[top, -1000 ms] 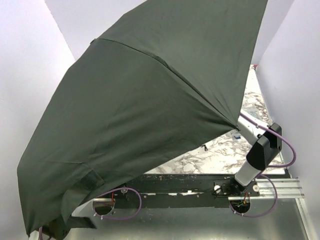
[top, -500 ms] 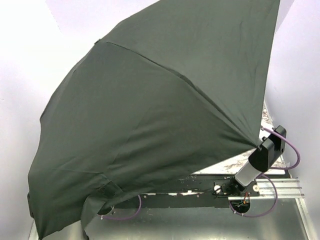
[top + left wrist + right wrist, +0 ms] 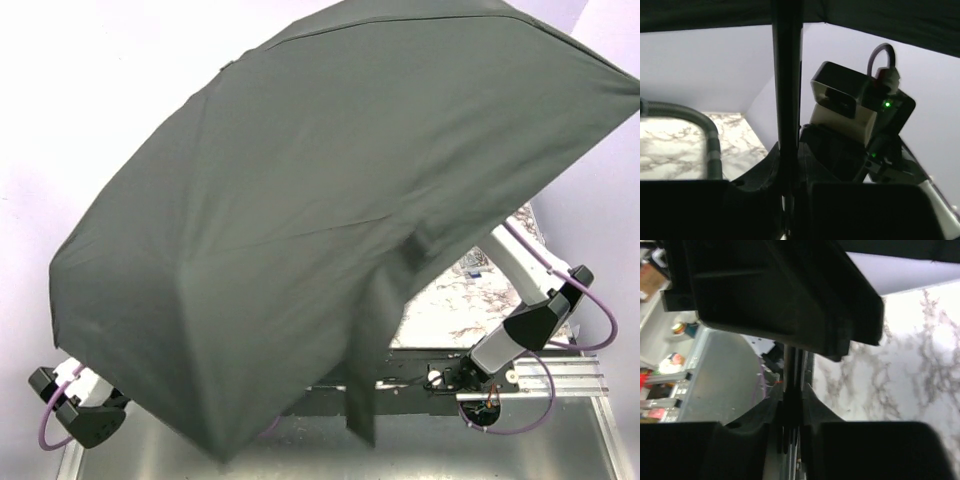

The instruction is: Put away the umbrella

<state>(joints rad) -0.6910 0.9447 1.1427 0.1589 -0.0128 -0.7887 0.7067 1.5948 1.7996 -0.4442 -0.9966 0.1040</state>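
The umbrella (image 3: 330,220) is open, and its wide black canopy fills most of the top view and hides both grippers there. In the left wrist view my left gripper (image 3: 786,200) is shut on the umbrella's dark shaft (image 3: 787,90), which rises straight up to the canopy. In the right wrist view my right gripper (image 3: 792,415) is shut on the thin metal rods of the umbrella (image 3: 792,367), just under a bulky black part. The right arm (image 3: 530,310) reaches in under the canopy's right edge.
A grey ribbed hose (image 3: 710,145) curves over the marble table (image 3: 670,145) at the left. The right arm's wrist camera (image 3: 855,105) sits close beside the shaft. White walls (image 3: 60,120) enclose the table. The left arm's elbow (image 3: 80,400) shows at the bottom left.
The canopy has swung up and to the right, uncovering the left arm's elbow at the bottom left. The right arm's elbow has shifted right and lower.
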